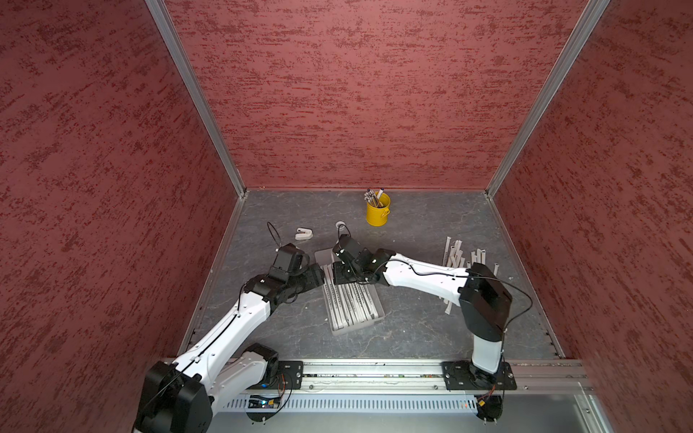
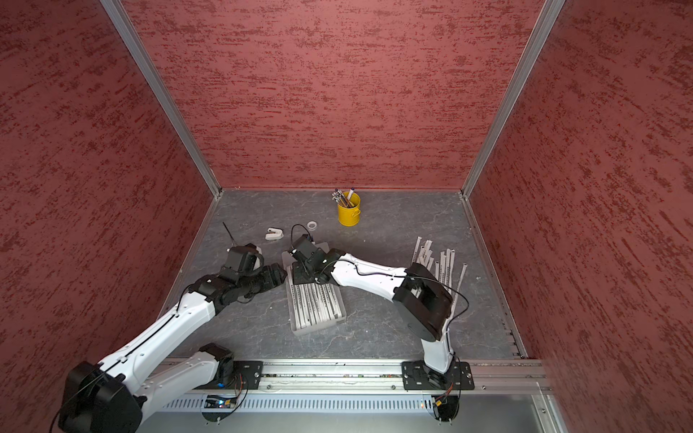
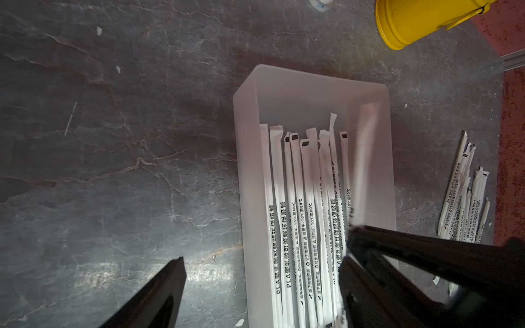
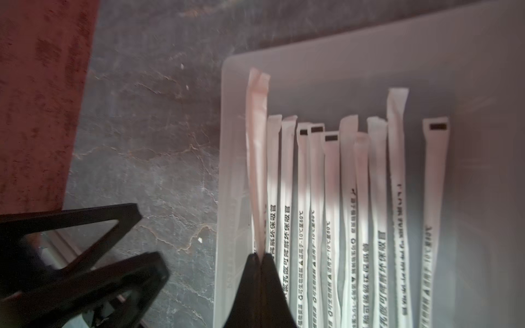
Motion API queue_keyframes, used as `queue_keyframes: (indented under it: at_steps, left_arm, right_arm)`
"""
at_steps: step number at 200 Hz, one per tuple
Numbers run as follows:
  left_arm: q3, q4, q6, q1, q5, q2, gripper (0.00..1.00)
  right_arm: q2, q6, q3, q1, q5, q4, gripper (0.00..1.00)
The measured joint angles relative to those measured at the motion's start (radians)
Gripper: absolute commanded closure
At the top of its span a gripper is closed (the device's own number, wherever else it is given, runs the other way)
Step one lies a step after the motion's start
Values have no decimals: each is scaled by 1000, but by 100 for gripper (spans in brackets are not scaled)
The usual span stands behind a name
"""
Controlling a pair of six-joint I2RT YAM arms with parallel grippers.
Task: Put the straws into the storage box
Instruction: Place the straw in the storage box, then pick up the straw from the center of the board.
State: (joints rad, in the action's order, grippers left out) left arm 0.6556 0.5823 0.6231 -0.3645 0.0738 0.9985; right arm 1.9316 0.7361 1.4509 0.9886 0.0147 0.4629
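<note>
Pinching one straw [image 4: 257, 142] at their tips, the jaws of the right gripper [image 4: 260, 257] are pressed together above the storage box [image 4: 326, 73], the straw running straight ahead of them over the boxed straws [image 4: 377, 198] lying side by side below. The jaws of the left gripper [image 3: 262, 261] are spread and empty, close beside the right jaws. Loose straws [image 1: 454, 255] lie on the surface [image 1: 412, 330], well apart from both jaws.

- Long thin paper-wrapped straws [image 3: 295, 198]: white, with rows of black print.
- Shallow rectangular plastic storage box [image 3: 312, 85]: translucent milky white.
- Small cylindrical metal bucket [image 1: 378, 215]: bright yellow.
- Stone-look surface [image 1: 412, 330]: dark grey, pale veins.
- Textured walls [image 1: 337, 93]: mottled red.
</note>
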Motion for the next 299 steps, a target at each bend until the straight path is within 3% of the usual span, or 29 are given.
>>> queue_keyframes:
  at_steps: [128, 188, 228, 255, 278, 299]
  left_arm:
    - [-38, 2, 1, 22, 3, -66, 13]
    - [-38, 2, 1, 22, 7, -78, 13]
    - [-2, 17, 0, 10, 3, -82, 14]
    - [69, 8, 1, -106, -33, -27, 15]
    - [159, -27, 1, -265, -76, 108, 14]
    - [238, -59, 0, -377, -101, 242, 13]
  right_arm:
    - [172, 116, 95, 55, 74, 12, 98]
    - [181, 133, 95, 55, 89, 34, 78]
    - [67, 129, 50, 35, 71, 72, 75]
    - [-149, 102, -74, -56, 9, 101, 74]
    - [-294, 45, -193, -233, -89, 145, 71]
    - [-340, -13, -295, -409, -159, 186, 66]
